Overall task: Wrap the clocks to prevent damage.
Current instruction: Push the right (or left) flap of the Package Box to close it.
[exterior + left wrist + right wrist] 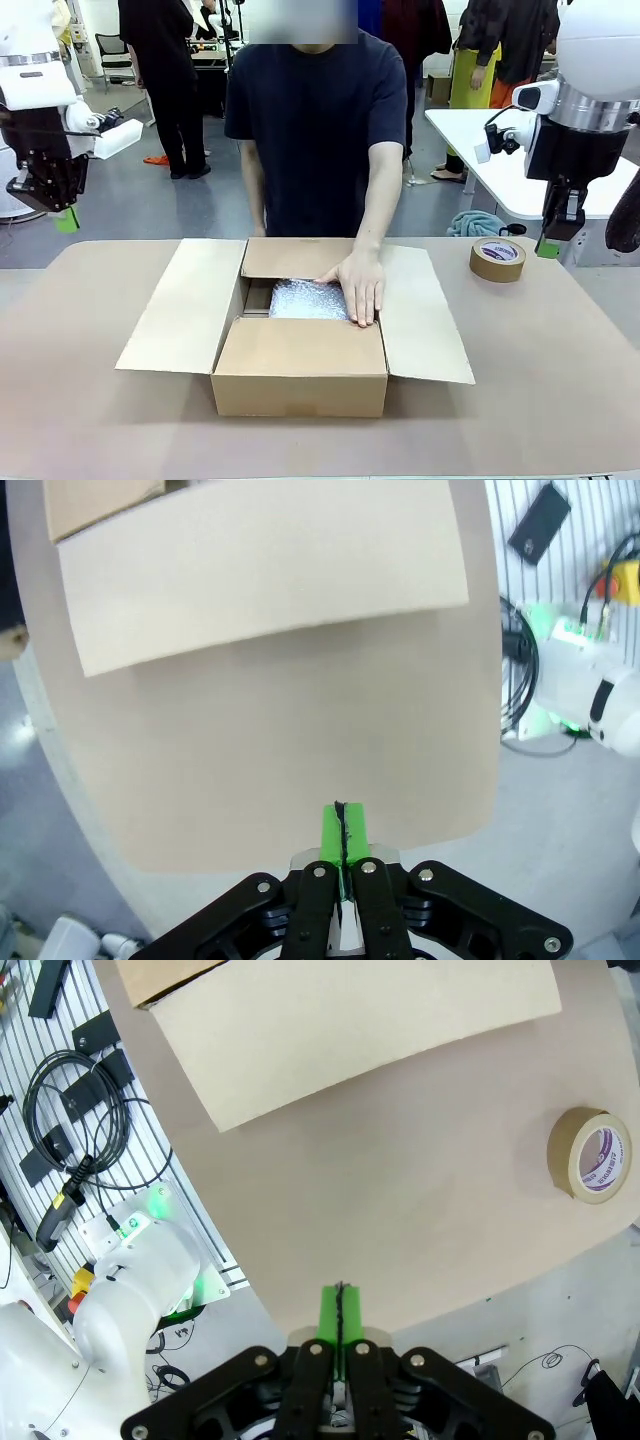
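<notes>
Wrapping looks largely done: a silvery, crinkled bubble-wrap bundle (305, 300), presumably holding the clocks, lies inside the open brown corrugated cardboard box (300, 375) in the middle of the tabletop (540, 370). The person's hand (358, 285) presses flat on it. No bare clock is visible. The stiff side flaps lie spread, so closing and sealing seem left. A round roll of tan paper tape (497, 260) sits near the right. The left pincer (343, 825) and right pincer (341, 1305) hang above the tabletop's edges, green pads together, holding nothing.
</notes>
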Controlling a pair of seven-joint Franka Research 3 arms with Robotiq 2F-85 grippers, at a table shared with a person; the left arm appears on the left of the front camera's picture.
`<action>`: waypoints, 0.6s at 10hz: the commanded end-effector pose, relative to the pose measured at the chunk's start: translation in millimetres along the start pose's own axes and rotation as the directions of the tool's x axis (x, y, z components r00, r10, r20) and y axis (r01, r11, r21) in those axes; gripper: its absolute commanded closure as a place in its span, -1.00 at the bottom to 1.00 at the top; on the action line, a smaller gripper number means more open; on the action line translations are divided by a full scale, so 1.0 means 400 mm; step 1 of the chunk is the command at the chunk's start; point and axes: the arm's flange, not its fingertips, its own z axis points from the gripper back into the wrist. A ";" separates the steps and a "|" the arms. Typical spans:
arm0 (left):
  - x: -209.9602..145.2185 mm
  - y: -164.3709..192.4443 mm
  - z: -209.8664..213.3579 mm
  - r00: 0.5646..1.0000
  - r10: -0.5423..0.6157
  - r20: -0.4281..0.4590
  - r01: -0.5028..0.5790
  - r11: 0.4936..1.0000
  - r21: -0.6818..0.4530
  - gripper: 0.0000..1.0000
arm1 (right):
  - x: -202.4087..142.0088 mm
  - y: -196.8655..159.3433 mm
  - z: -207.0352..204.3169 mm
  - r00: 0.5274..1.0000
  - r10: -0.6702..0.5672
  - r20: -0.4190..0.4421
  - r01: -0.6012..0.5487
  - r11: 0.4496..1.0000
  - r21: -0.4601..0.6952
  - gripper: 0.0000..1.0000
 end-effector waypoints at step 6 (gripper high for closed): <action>-0.253 0.136 -0.220 0.719 0.146 0.680 -0.147 0.988 -0.057 0.99 | 0.003 0.000 -0.004 1.000 0.003 -0.003 -0.003 1.000 0.005 0.98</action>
